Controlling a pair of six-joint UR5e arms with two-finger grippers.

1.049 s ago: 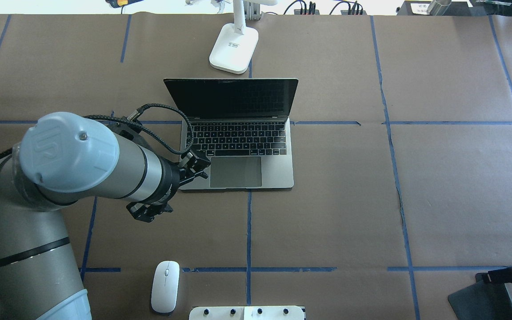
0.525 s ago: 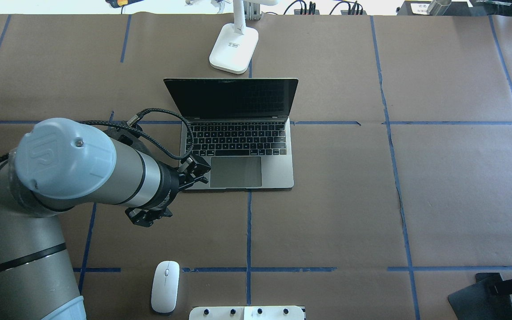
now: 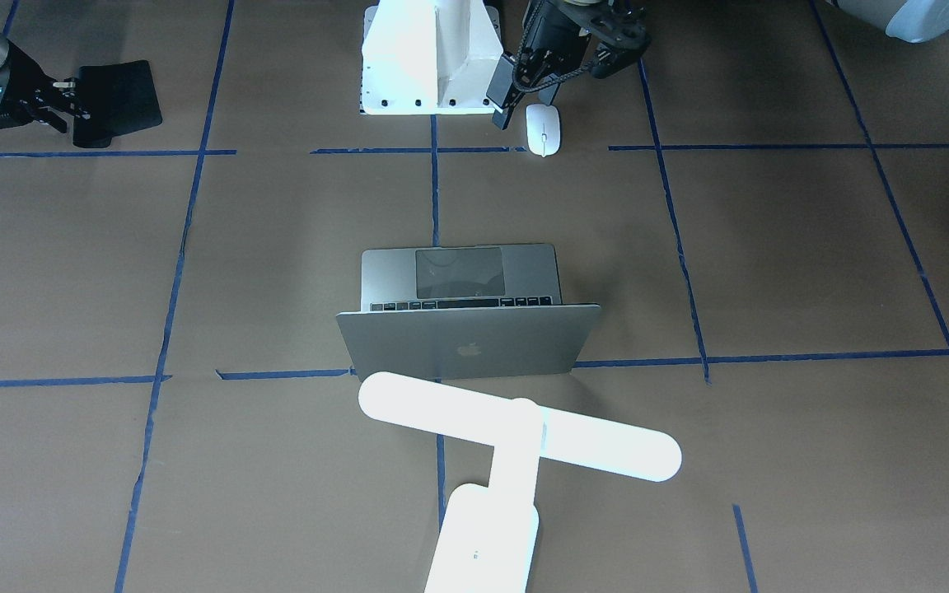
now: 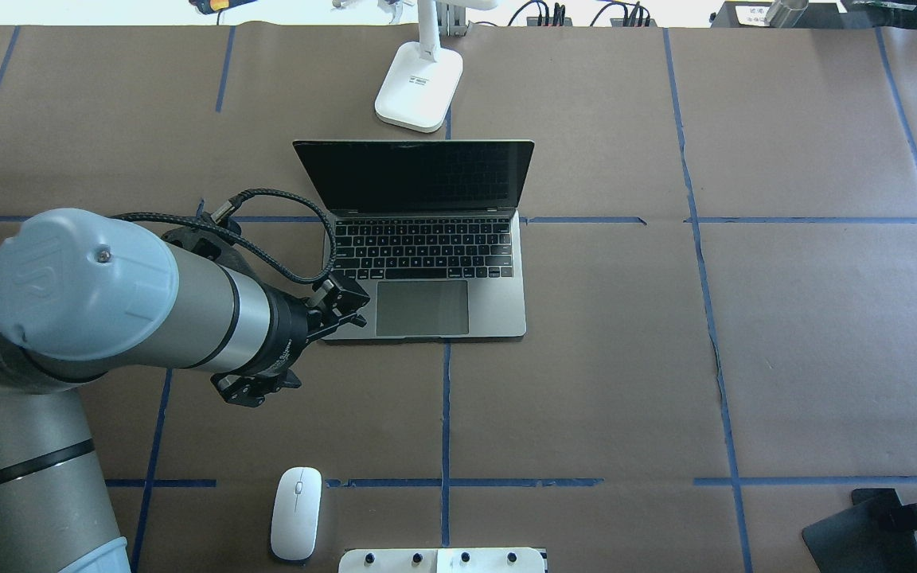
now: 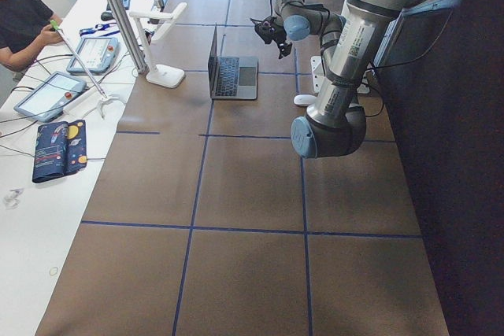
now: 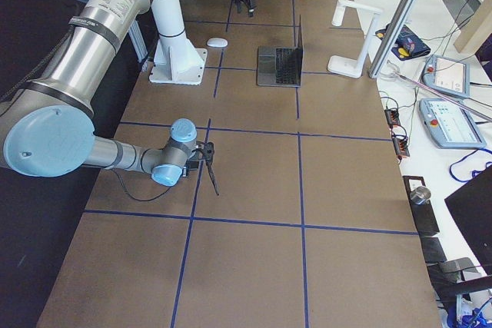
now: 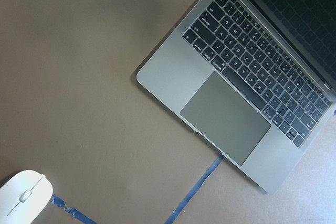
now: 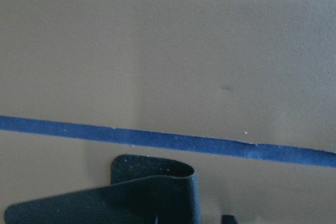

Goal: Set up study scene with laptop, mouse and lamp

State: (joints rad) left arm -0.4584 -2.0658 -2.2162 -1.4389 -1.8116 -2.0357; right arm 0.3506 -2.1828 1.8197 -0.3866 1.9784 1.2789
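Note:
The laptop [image 4: 427, 306] [image 3: 466, 346] stands open at the table's middle, screen dark. The lamp [image 3: 516, 436] [image 4: 419, 87] stands upright just behind it. The mouse [image 4: 296, 513] [image 3: 543, 130] lies near the robot's base, and shows at the bottom left of the left wrist view [image 7: 23, 196]. My left gripper [image 3: 504, 104] hangs high over the table beside the laptop's front left corner; it is open. My right gripper [image 3: 63, 86] is closing on the edge of the black mouse pad [image 3: 116, 95] [image 4: 856, 533] at the near right.
The white robot pedestal [image 3: 429, 58] stands at the near edge, right beside the mouse. Blue tape lines [image 4: 444, 414] cross the brown table cover. Cables and control tablets [image 6: 450, 124] lie beyond the table's far edge.
My left arm has shifted slightly toward the left and the near side. My right gripper has shifted toward the near edge.

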